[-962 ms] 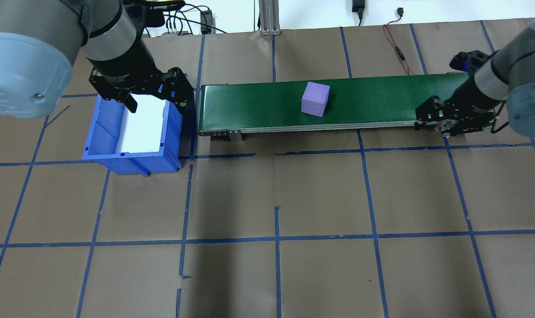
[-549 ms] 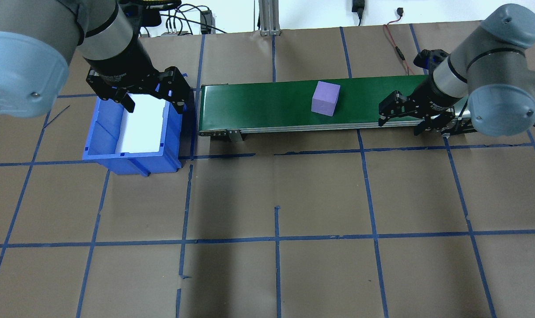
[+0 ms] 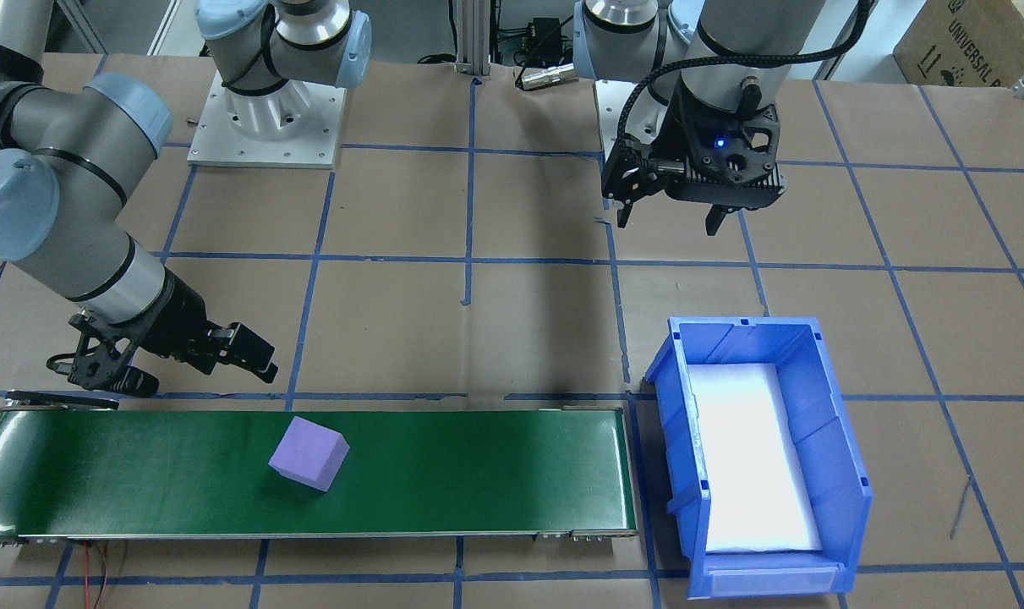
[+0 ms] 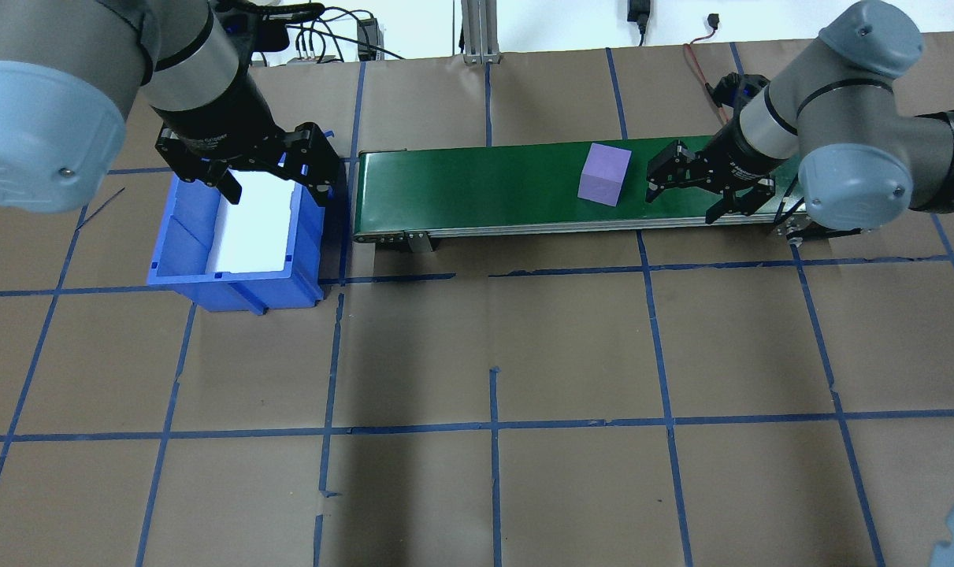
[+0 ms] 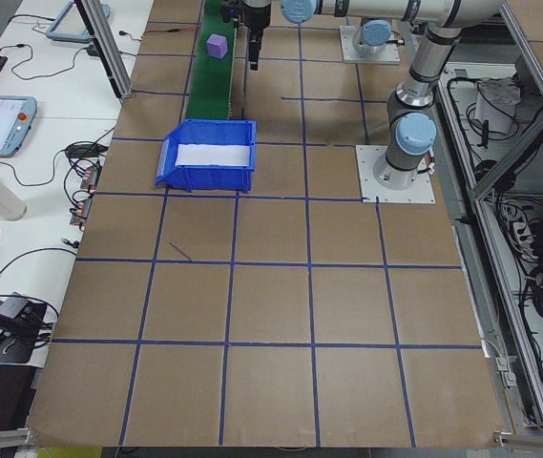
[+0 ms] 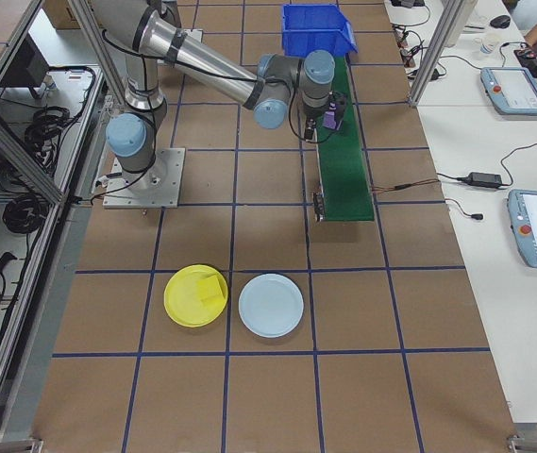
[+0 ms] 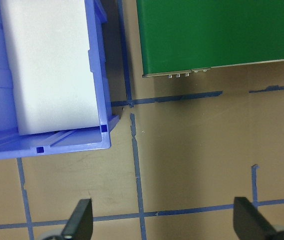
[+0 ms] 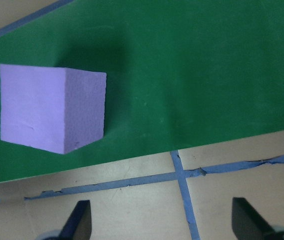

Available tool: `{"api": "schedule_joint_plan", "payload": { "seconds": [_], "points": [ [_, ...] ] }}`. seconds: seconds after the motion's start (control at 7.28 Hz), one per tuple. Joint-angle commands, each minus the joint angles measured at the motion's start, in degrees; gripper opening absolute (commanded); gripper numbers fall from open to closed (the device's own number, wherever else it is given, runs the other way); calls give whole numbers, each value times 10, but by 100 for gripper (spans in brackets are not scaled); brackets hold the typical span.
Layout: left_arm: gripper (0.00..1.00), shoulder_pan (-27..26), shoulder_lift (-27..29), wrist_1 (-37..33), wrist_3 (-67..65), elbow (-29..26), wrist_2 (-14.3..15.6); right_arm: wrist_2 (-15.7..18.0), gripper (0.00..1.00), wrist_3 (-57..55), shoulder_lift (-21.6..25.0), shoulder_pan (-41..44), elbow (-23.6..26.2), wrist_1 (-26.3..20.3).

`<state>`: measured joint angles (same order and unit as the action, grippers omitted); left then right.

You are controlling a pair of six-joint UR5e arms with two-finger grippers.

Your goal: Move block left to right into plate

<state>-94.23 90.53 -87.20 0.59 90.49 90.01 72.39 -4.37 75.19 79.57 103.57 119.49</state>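
A purple foam block rests on the green conveyor belt, right of its middle. My right gripper hangs open just right of the block, above the belt's near edge, holding nothing. In the right wrist view the block lies up and left of the open gripper. My left gripper is open and empty above the bare table, on the near side of the blue bin and to its right. The yellow plate lies on the table well beyond the belt's right end and holds a yellow piece.
The blue bin has a white foam liner and stands at the belt's left end. A pale blue plate lies beside the yellow one. Blue tape lines cross the brown paper table. Cables and tablets lie beyond the far edge.
The block has travelled to the right along the belt. My right gripper has swung left over the belt's end to just beside it. The left arm has barely moved.
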Motion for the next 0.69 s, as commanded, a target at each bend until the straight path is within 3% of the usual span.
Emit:
{"api": "schedule_joint_plan", "payload": {
  "seconds": [0.0, 0.55],
  "points": [
    [100, -1, 0, 1, 1, 2, 0, -4, 100, -2, -33, 1, -40, 2],
    [100, -1, 0, 1, 6, 2, 1, -5, 100, -43, -99, 1, -118, 2]
  ]
}}
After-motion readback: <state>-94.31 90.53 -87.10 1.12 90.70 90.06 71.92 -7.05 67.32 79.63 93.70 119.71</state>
